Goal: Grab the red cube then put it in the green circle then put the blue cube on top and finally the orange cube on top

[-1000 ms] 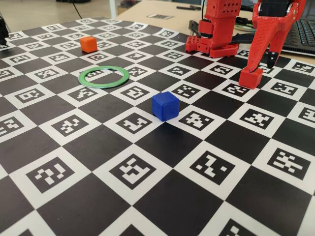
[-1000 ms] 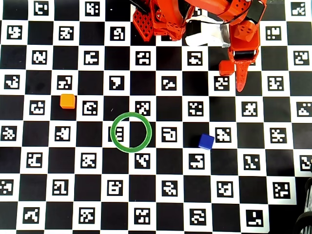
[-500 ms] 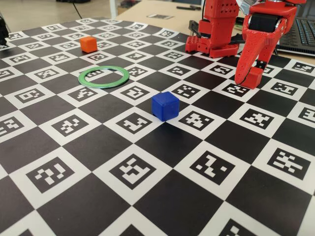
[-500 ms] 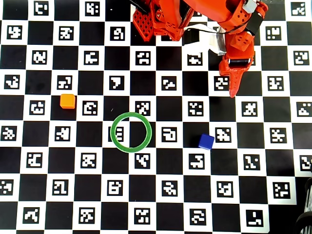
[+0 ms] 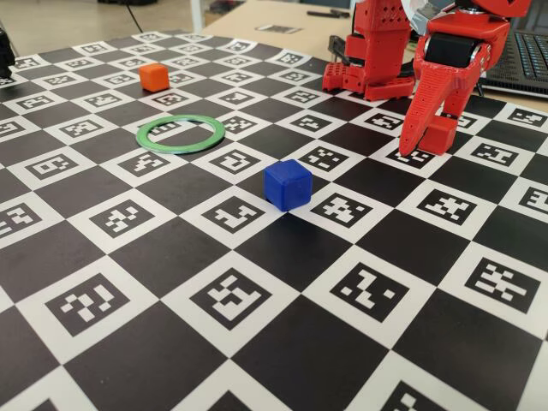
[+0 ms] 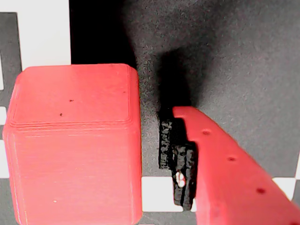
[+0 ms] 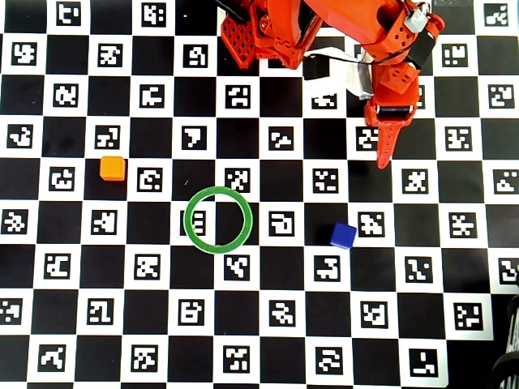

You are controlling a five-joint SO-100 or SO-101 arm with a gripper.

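The red cube (image 6: 75, 145) fills the left of the wrist view, resting on the board; in the fixed view (image 5: 438, 135) it sits at the right back. My gripper (image 6: 96, 159) is down around it and open. The right finger (image 6: 225, 168) stands a small gap away from the cube's side, and the other jaw is hidden. In the fixed view the gripper (image 5: 425, 145) reaches the board. In the overhead view the gripper (image 7: 383, 150) hides the red cube. The green circle (image 5: 175, 149) (image 7: 187, 220) lies empty. The blue cube (image 5: 287, 184) (image 7: 343, 236) and orange cube (image 5: 154, 76) (image 7: 113, 168) stand apart.
The checkered marker board (image 5: 257, 342) covers the table. The arm's red base (image 5: 377, 51) (image 7: 276, 32) stands at the back edge. A dark keyboard (image 5: 527, 60) lies behind the board at the right.
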